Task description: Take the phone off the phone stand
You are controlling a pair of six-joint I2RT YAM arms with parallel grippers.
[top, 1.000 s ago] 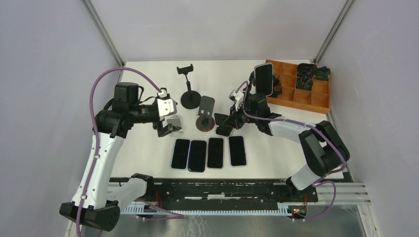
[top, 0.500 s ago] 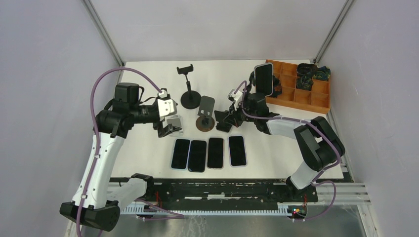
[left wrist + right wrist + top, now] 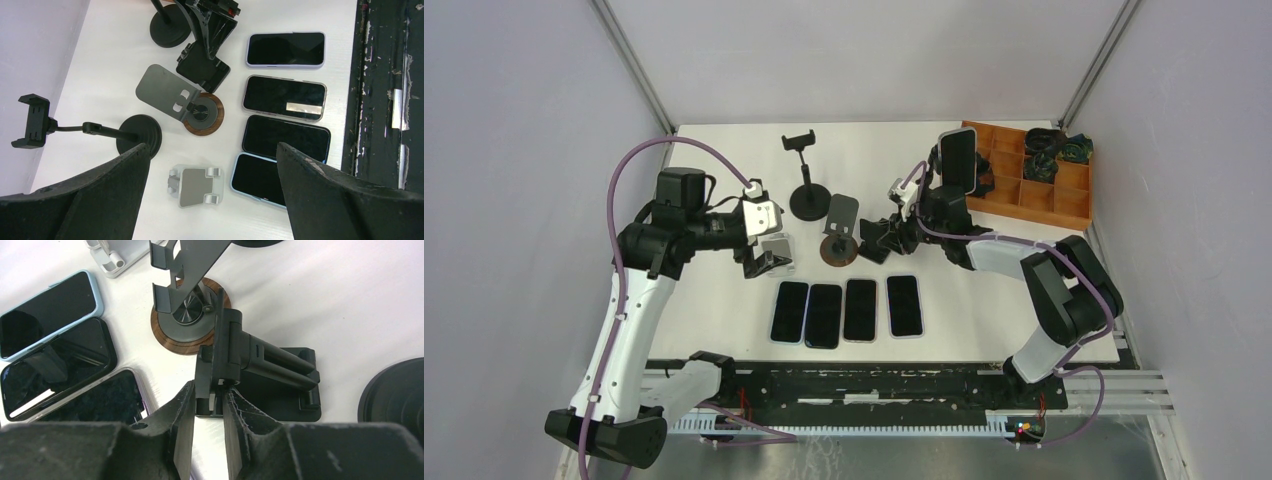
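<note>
Left tool (image 3: 211,147) gapes wide; right tool (image 3: 208,390) straddles black stand (image 3: 280,365), grip unclear

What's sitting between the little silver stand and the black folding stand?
The grey metal stand on a round wooden base sits between the silver stand and the black folding stand, clearest in the left wrist view.

Right pincer (image 3: 208,396) and black stand (image 3: 270,365) farther back; nearer wood-based stand (image 3: 186,311)

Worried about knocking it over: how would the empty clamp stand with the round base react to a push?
Clamp stand: thin neck, high clamp, so a high nudge may tip it. The wide round base probably resists, sliding on the smooth table instead.
</note>
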